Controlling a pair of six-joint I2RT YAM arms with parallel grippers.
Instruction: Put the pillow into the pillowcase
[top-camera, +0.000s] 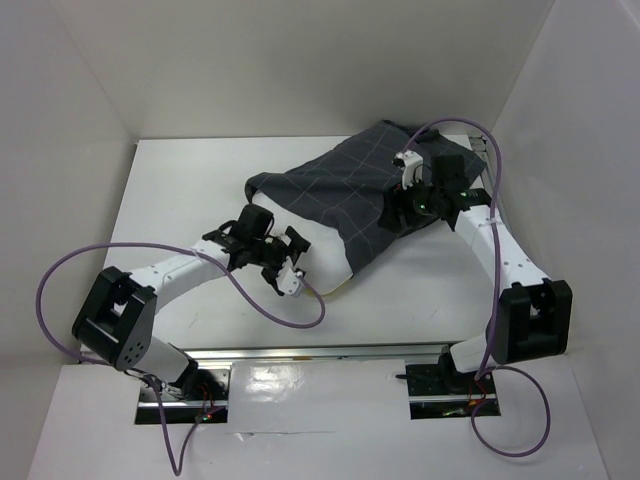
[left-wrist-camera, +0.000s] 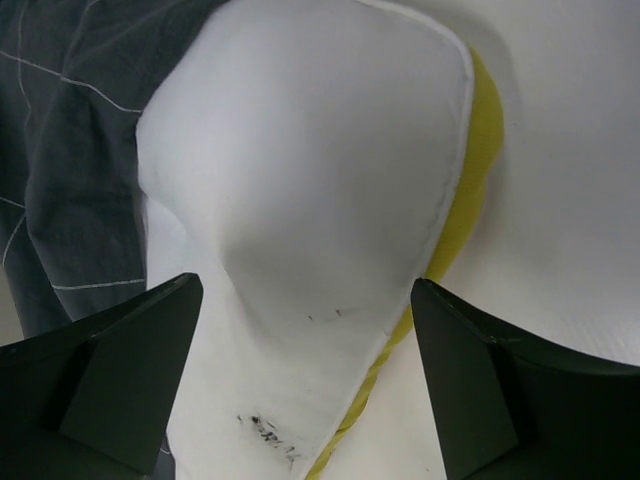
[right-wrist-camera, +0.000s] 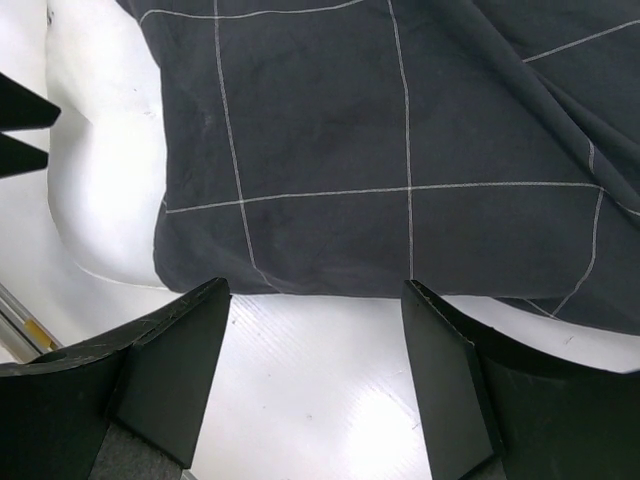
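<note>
The pillowcase (top-camera: 345, 185), dark grey with a thin light grid, lies wrinkled at the back right of the table. The white pillow (top-camera: 325, 255) sticks out of its near-left end, and the yellow trim (left-wrist-camera: 475, 190) runs along the pillow's near edge. My left gripper (top-camera: 297, 250) is open, its fingers either side of the pillow's bare white corner (left-wrist-camera: 310, 200); the pillowcase (left-wrist-camera: 60, 150) is to the right. My right gripper (top-camera: 395, 212) is open with nothing in it, over bare table just short of the pillowcase's edge (right-wrist-camera: 400, 150). The pillow (right-wrist-camera: 100, 200) shows at the left there.
White walls close in the table (top-camera: 200, 190) at the back and on both sides. A metal rail (top-camera: 320, 355) runs along the near edge by the arm bases. Purple cables (top-camera: 270, 300) loop off each arm over the table.
</note>
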